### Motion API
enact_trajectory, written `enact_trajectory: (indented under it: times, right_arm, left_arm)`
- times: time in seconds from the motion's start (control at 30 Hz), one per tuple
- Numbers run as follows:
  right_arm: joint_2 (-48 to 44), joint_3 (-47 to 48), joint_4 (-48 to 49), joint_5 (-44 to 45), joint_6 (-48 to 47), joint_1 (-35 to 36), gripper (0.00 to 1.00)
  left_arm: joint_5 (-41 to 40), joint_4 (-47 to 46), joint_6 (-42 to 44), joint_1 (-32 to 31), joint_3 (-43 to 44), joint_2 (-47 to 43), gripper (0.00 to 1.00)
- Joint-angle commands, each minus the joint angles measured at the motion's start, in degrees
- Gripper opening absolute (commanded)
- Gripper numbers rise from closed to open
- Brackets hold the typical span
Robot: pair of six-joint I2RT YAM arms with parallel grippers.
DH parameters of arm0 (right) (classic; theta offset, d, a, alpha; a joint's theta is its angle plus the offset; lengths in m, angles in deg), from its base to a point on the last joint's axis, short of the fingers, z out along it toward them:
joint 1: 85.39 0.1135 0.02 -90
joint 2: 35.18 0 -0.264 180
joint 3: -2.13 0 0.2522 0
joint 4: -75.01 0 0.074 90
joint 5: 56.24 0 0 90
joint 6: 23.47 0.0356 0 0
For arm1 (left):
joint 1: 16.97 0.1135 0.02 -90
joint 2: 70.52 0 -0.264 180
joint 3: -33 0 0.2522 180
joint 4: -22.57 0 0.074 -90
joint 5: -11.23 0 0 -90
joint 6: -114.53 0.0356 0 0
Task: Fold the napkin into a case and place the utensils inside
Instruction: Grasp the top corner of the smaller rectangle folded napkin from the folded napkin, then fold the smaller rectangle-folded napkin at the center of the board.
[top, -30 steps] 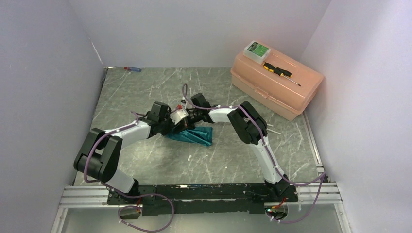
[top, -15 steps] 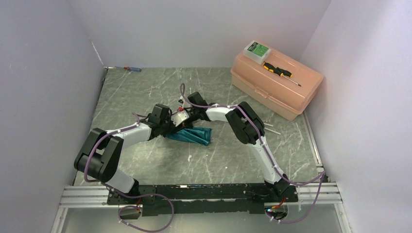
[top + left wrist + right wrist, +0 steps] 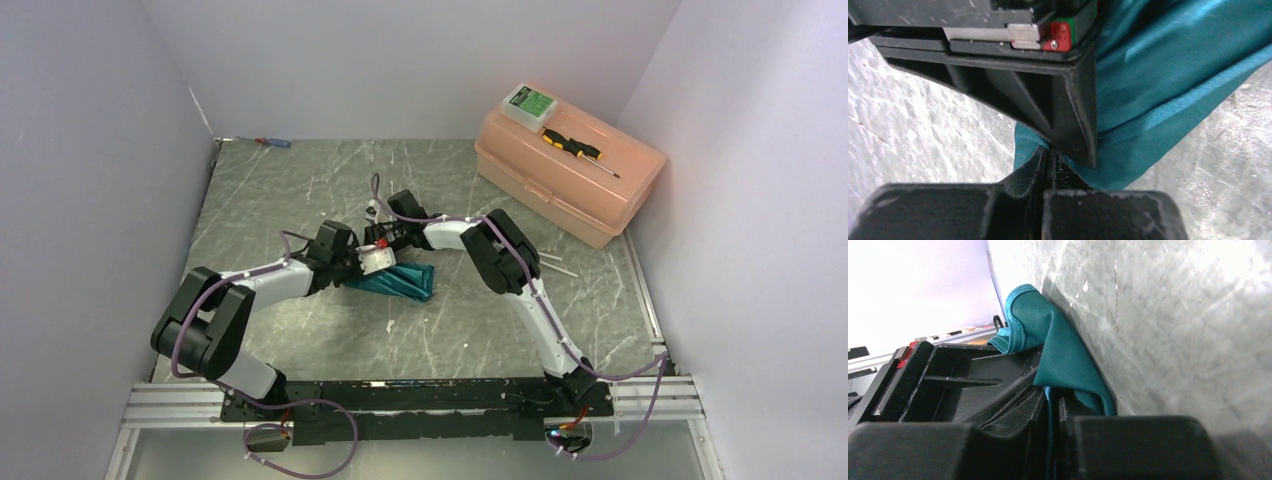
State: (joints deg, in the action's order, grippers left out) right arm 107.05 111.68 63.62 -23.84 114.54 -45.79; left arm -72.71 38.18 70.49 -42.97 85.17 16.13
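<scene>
The teal napkin lies bunched in a narrow folded heap at mid-table. Both grippers meet at its left end. My left gripper comes in from the left. In the left wrist view its jaws are pressed together on the edge of the napkin. My right gripper reaches down from behind. In the right wrist view a strip of the napkin runs into the narrow gap of the right gripper. Two white sticks of the utensils lie on the table right of the right arm.
A peach toolbox stands at the back right. On it lie a yellow-and-black screwdriver and a small green-and-white box. A red-and-blue screwdriver lies by the back wall at left. Walls enclose the table on three sides.
The left wrist has shifted slightly right and toward the near edge, the right wrist slightly left, and the napkin's left end lies nearly where it was. The left gripper has closed in on the cloth.
</scene>
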Motion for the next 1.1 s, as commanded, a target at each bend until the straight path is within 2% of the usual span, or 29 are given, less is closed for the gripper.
enact_trajectory:
  times: [0.0, 0.1, 0.33, 0.43, 0.5, 0.7, 0.83, 0.9, 1.07]
  right_arm:
    - [-1.81, -4.39, 2.15, 2.65, -0.55, -1.64, 0.22]
    - [-5.99, -8.27, 6.08, 2.34, 0.39, -3.31, 0.34]
    - [-18.4, -17.32, 3.7, 5.85, -7.9, -9.67, 0.6]
    - [-27.21, -27.92, 8.44, 9.41, -11.62, -12.47, 0.7]
    - [-34.68, -34.09, 8.57, 15.51, -17.17, -13.04, 0.77]
    - [-48.3, -49.24, 12.49, 25.14, -24.24, -12.18, 0.79]
    - [-55.79, -57.53, 14.83, 31.61, -28.77, -7.43, 0.79]
    - [-57.81, -59.93, 15.24, 35.76, -30.59, -4.1, 0.79]
    - [-57.55, -62.15, 20.67, 39.35, -30.82, -1.72, 0.77]
  left_arm:
    - [1.0, 3.79, 6.06, -2.37, -3.29, 3.01, 0.03]
    - [-0.85, 4.1, 5.36, -2.47, -3.68, 4.06, 0.03]
    - [-1.37, 10.22, 2.2, -2.59, 1.13, 7.3, 0.02]
    - [-1.15, 12.86, 0.37, -2.57, 3.26, 9.43, 0.03]
    - [-0.92, 13.13, -0.45, -2.54, 3.71, 10.22, 0.03]
    - [0.31, 14.72, -2.07, -2.57, 5.01, 12.37, 0.03]
    - [0.2, 15.81, -2.4, -2.57, 6.23, 13.57, 0.03]
    - [-0.22, 15.25, -2.48, -2.57, 6.1, 13.51, 0.03]
    - [-0.53, 14.21, -3.04, -2.48, 5.5, 13.02, 0.03]
